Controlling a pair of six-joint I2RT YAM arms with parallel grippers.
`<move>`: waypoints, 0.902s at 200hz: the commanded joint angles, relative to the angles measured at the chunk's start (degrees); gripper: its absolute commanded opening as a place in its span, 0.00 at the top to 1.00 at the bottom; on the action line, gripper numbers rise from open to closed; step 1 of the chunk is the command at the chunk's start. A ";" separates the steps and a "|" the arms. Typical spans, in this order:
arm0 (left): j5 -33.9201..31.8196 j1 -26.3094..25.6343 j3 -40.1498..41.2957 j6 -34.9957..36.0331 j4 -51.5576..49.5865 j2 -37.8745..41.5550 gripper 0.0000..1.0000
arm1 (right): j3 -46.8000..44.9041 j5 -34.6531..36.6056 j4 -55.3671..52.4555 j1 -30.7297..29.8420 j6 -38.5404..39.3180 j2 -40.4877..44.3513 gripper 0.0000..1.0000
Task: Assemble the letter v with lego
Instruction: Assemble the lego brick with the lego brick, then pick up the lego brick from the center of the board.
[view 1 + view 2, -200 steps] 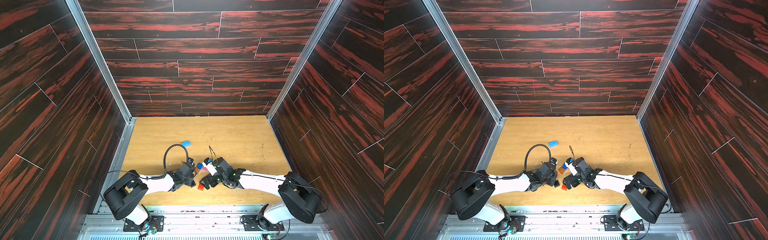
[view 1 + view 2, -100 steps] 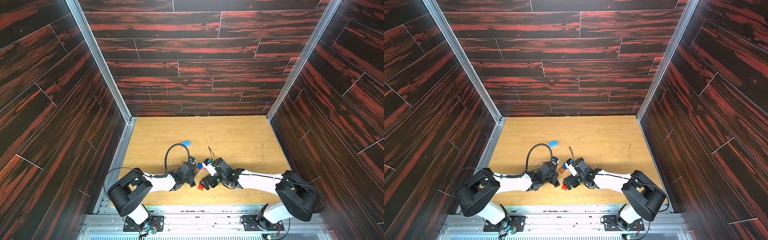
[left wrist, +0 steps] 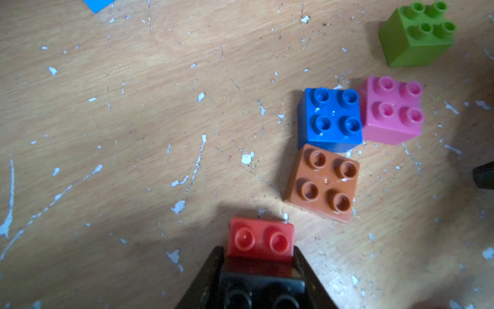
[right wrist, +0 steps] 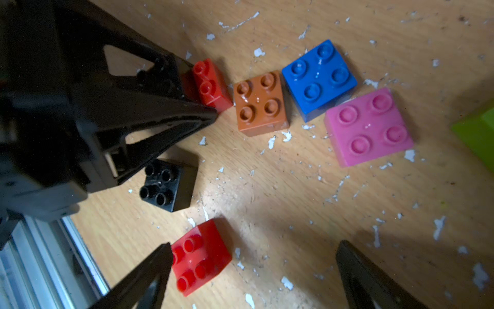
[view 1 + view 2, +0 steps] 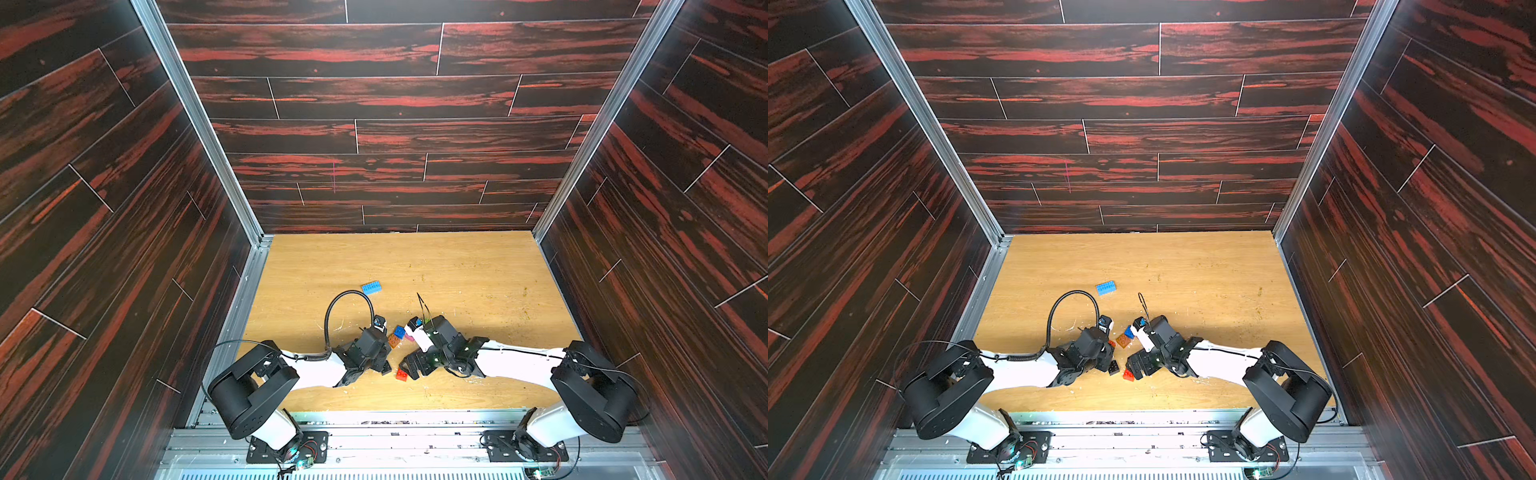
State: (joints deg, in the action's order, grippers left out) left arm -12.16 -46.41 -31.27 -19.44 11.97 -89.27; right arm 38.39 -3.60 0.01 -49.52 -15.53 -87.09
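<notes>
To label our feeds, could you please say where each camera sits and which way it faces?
Top views: high above the robot's base, looking down on the table; left arm and right arm show.
Left wrist: on that arm, looking past left fingers shut on the red brick.
Right wrist: on its arm, past open right fingers toward the left fingers.
Shared: both wrist views show the orange brick.

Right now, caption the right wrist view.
Left gripper clamps a red brick beside an orange brick; open right gripper straddles a square red brick.
</notes>
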 commanded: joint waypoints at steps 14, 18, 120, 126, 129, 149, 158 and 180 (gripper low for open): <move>2.35 -0.08 1.82 -1.12 -7.58 -2.62 0.61 | -0.12 0.17 -0.85 -0.40 -0.39 0.38 0.02; 2.53 -0.11 1.82 -1.11 -7.57 -2.58 0.61 | -0.07 0.17 -0.81 -0.43 -0.43 0.35 0.02; 3.51 -0.15 3.08 -2.76 -7.60 -1.28 0.74 | -0.18 0.30 -0.45 -0.59 -0.59 0.06 0.02; 3.42 -0.10 2.97 -2.82 -7.80 -0.98 0.75 | -0.12 0.42 -0.53 -0.58 -0.63 0.07 0.02; 3.38 -0.11 2.83 -2.83 -8.02 -0.86 0.76 | -0.08 0.52 -0.54 -0.58 -0.62 0.08 0.02; 2.94 -0.15 0.42 -2.06 -11.50 0.17 0.85 | 0.49 1.24 -0.84 -0.58 -0.69 -0.18 0.02; 2.85 -0.10 -1.10 -1.33 -13.30 0.95 0.84 | 1.13 1.47 -1.18 -0.58 -0.59 -0.44 0.02; 1.47 -0.01 -6.23 1.77 -18.98 3.55 0.84 | 3.21 1.91 -2.26 -0.58 -0.01 -1.05 0.02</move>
State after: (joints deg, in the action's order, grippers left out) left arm -11.38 -46.41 -33.58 -20.53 5.63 -88.23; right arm 38.76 -2.63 -0.45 -49.56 -15.84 -87.11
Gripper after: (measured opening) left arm 0.367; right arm 0.984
